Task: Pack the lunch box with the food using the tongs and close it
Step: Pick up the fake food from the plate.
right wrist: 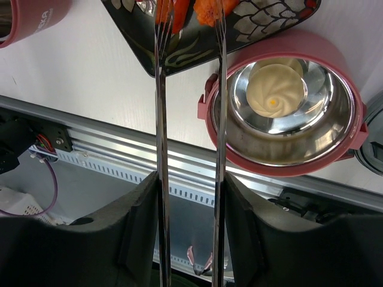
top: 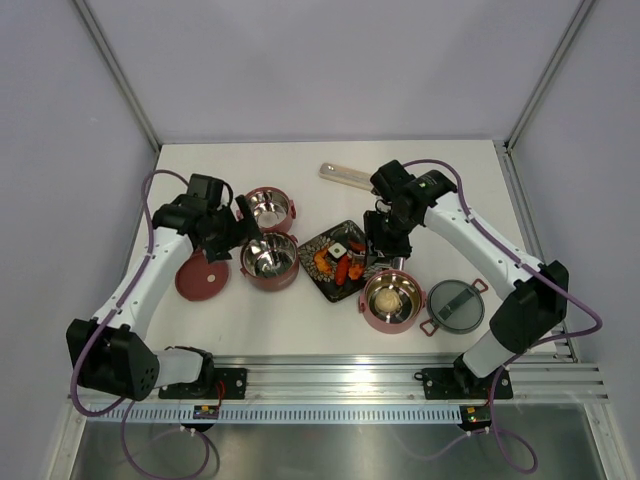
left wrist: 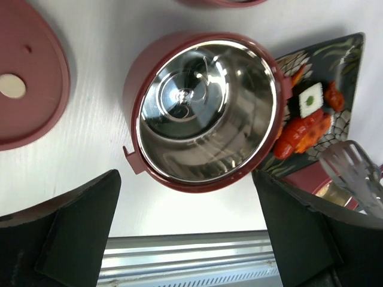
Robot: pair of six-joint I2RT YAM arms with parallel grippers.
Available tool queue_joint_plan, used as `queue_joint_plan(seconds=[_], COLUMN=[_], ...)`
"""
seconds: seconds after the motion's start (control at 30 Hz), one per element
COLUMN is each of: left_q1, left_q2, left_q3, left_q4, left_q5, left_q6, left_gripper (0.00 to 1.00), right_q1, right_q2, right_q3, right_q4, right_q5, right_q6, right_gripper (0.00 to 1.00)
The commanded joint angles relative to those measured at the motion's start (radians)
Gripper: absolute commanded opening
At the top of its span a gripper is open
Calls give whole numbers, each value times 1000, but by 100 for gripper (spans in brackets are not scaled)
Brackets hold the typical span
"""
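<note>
Your right gripper [right wrist: 190, 191], part-closed, holds the tongs [right wrist: 160, 119], their tips at the food [right wrist: 209, 7] on the plate [right wrist: 179, 51]. Your left gripper [left wrist: 185, 191], fully open and holding nothing, hovers above an empty bowl [left wrist: 134, 89].

My white-and-black arms
White tubular links [top: 140, 285], black joint housings [top: 530, 300], looping purple cables [top: 149, 215] (one apiece), and matte black wedge-shaped fingers [left wrist: 78, 233].

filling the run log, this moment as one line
right claw: shut on tongs | tongs: tips over food on plate | left claw: open, above empty bowl | beige ball: in other bowl
</note>
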Motion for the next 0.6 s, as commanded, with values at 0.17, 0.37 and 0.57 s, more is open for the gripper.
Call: queue_joint_plan(seconds=[0.17,0.37,0.57], left_q1=[10,17,18], left_q2=[-34,-23,-11], left_q3=[170,210,218], left_q4=[-23,-17,-9], left_q5=[-96,-129,-121], left_q6=[61,73,91], left_gripper=[99,99,99], right_q1=[23,45,60], right_q2=[37,61,87], right_q3=[26,22,8], right_q4=[56,69,86], right_q5=[-32,-41,-63], right_q6=[38,49,49], right_gripper=[51,52,53])
